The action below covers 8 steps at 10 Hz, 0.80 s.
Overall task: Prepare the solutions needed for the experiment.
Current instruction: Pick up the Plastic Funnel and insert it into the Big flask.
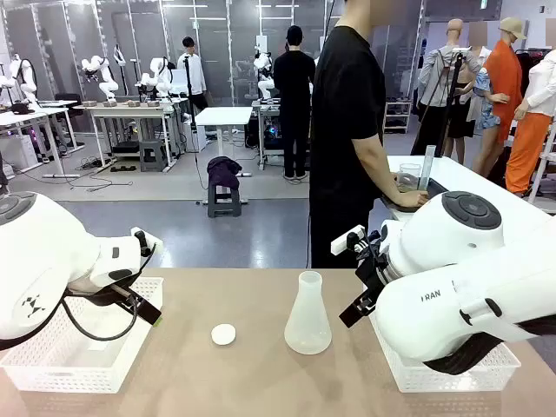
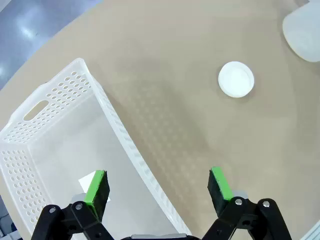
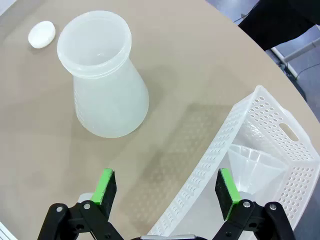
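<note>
Solutions look unprepared to us: the flask (image 1: 307, 317) stands empty mid-table near the cap (image 1: 223, 334), left gripper (image 2: 160, 187) and right gripper (image 3: 167, 187) gape unladen above their baskets (image 2: 125, 135) (the person's far beaker (image 1: 408, 178) may hold some; unclear).

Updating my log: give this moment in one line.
left hand open | right hand open | flask upright, uncapped | cap beside it

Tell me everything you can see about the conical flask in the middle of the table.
The conical flask is translucent, milky white plastic: a wide round base tapering to a short neck with a flared, open mouth. It stands upright on the tan table, touching nothing else. A small white cap lies apart on the robot's left of it. I can't make out liquid inside.
</note>
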### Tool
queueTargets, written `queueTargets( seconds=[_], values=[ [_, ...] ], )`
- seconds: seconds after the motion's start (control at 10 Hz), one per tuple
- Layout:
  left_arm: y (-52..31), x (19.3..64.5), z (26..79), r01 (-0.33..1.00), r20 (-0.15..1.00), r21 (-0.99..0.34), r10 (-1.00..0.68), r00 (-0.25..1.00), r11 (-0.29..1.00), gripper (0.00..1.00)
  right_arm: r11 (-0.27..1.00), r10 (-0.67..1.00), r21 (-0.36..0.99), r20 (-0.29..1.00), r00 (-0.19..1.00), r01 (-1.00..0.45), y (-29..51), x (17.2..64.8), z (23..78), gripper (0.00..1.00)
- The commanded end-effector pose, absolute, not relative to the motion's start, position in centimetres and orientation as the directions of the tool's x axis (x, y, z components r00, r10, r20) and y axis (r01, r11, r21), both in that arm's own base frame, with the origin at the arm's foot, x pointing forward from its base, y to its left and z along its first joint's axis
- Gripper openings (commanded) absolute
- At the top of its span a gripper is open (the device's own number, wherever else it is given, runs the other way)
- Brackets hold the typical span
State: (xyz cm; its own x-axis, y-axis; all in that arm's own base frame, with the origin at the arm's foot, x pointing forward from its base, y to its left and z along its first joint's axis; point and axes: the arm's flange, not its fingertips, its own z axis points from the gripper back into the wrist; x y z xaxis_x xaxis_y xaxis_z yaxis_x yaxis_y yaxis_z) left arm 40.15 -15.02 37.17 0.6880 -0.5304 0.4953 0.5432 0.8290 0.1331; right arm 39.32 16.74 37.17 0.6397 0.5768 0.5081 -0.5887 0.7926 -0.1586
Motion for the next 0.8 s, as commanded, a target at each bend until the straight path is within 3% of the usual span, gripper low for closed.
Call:
queueTargets(
  seconds=[0.0, 0.7],
  values=[
    [-15.04, 40.14, 37.17, 0.544, 0.495, 0.133, -0.531, 0.688, 0.829, 1.00, 0.793, 0.577, -0.159, 0.508, 0.640, -0.589, 16.74, 39.32, 37.17, 1.00],
    [-15.04, 40.14, 37.17, 0.544, 0.495, 0.133, -0.531, 0.688, 0.829, 1.00, 0.793, 0.577, -0.159, 0.508, 0.640, -0.589, 16.74, 39.32, 37.17, 1.00]
  ],
)
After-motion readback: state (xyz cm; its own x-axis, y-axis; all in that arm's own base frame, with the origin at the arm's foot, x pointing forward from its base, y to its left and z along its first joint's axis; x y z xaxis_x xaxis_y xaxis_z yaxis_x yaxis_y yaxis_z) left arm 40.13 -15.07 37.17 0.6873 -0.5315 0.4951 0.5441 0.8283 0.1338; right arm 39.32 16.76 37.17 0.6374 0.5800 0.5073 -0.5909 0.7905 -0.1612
